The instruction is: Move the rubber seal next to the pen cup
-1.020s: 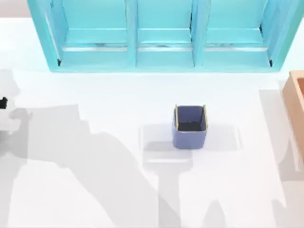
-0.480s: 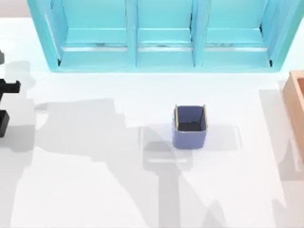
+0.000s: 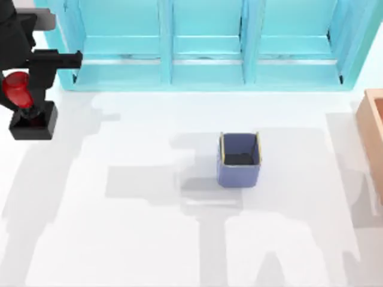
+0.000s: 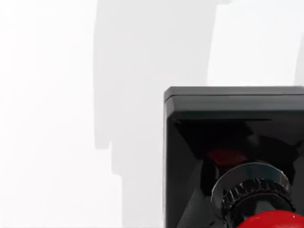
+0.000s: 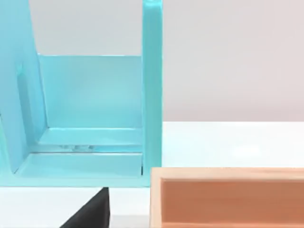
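Rubber seal (image 3: 24, 104) sits at the far left of the top view, red knob (image 3: 16, 87) toward the far side and black square base (image 3: 33, 122) toward the near side, so its long axis runs roughly far-to-near and looks tilted. In the left wrist view the rubber seal (image 4: 237, 156) shows close up: black base block, a silvery knurled collar, red knob at the frame edge.

Our left gripper (image 3: 27, 66) is right at the seal, black parts of the arm overlapping the knob. The seal appears carried off the worktop (image 3: 149, 239), judging by the wrist view, where it rides close under the camera with the white surface beyond it. We read the gripper as clamped on the seal at the knob end, though the fingers themselves are mostly masked.

Pen cup (image 3: 239, 159) stands upright near the middle of the worktop, well apart from the seal, to its right and somewhat nearer. Turquoise shelf unit (image 3: 203, 48) spans the far edge; the seal hangs just off its left end. A tan wooden box (image 3: 374, 137) sits at the right edge.

The coming move turns on this: cup lies rightward and a little near from the left gripper, and the worktop between them lies open. Set-down should land beside the cup, not in it.

Right arm parked at the right.
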{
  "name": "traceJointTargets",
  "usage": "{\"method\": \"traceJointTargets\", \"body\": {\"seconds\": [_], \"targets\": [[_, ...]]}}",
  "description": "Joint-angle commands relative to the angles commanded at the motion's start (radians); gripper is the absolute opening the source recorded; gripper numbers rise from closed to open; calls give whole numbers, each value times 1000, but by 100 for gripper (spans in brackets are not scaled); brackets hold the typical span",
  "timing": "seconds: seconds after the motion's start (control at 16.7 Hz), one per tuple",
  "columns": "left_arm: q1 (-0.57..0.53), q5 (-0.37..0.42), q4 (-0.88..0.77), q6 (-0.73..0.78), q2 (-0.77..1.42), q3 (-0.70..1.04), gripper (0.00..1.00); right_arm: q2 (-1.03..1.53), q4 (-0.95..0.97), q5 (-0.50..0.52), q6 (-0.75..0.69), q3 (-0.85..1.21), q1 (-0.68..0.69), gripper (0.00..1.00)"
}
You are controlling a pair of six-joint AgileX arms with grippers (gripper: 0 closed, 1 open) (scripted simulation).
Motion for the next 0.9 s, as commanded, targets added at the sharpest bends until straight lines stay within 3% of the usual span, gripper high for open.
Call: {"method": "traceJointTargets", "body": {"seconds": [0.48,0.9], "targets": [[-49,1,-4,-51,30,35,0,0,0,0,0,0,0,100],[-388,4,73,-386,252,172,0,0,0,0,0,0,0,100]]}}
